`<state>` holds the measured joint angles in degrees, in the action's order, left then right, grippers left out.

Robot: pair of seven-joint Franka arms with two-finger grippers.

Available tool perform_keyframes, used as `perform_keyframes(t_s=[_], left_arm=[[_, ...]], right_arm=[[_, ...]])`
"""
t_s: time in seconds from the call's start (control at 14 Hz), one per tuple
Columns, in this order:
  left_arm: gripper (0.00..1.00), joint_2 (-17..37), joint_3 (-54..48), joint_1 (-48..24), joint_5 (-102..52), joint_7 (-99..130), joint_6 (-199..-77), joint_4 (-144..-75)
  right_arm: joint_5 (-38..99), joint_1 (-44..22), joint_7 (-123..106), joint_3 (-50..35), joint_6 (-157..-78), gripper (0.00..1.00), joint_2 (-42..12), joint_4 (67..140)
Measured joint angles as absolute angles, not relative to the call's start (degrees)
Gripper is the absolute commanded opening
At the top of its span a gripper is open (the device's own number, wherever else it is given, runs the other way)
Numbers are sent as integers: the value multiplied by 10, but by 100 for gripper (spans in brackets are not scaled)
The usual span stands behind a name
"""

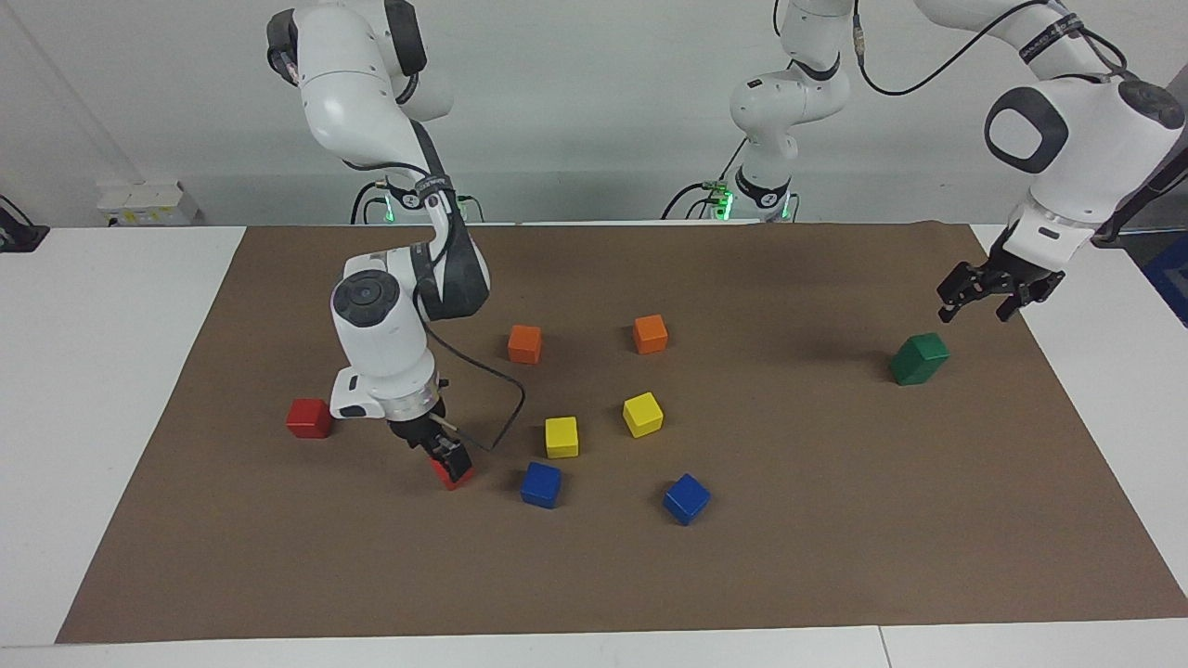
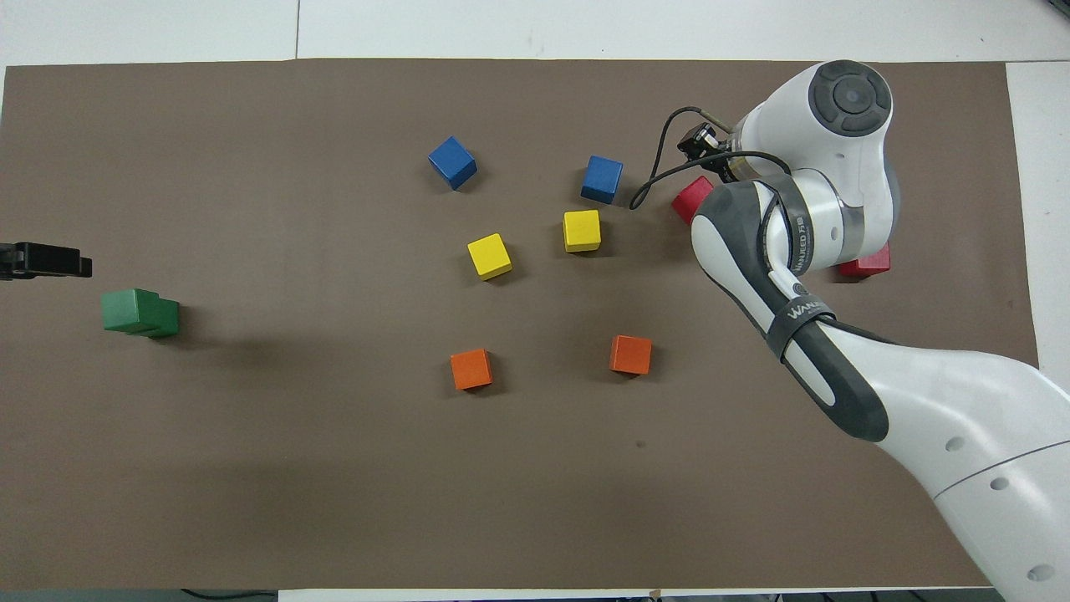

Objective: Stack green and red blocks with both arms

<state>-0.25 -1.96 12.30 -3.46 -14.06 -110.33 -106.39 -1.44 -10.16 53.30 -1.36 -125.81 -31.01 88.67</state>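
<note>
Two green blocks [image 2: 138, 312] stand one on the other, slightly offset, at the left arm's end of the mat [image 1: 919, 359]. My left gripper [image 1: 988, 295] hangs open in the air above and beside them, holding nothing; only its tip [image 2: 46, 261] shows in the overhead view. My right gripper [image 1: 447, 461] is above a red block [image 1: 455, 477], its open fingers not yet around it. That block [image 2: 689, 199] is partly covered by the arm from above. The other red block [image 1: 309, 418] lies at the right arm's end, nearer to the robots.
On the brown mat [image 1: 835, 557] lie two orange cubes [image 1: 524, 344] [image 1: 651, 334], two yellow cubes [image 1: 561, 437] [image 1: 642, 414] and two blue cubes [image 1: 541, 484] [image 1: 686, 498]. One blue and one yellow cube sit close beside the right gripper.
</note>
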Motion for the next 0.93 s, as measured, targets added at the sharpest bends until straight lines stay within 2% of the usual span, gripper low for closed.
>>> perform_keyframes(t_s=[0.29,0.71,0.93], left_arm=[[100,-22,-23,107,-32,-105,-1030,-1026],[100,-28,-27,72,-25,-29,-938,-956],[100,-28,-27,71,-25,-27,-921,-943]], right_arm=[[-14,-103,533,-14,-1216,94,-333,844],[-14,-117,533,-14,-1209,93,-360,817],[-14,-117,533,-14,-1209,93,-366,812]])
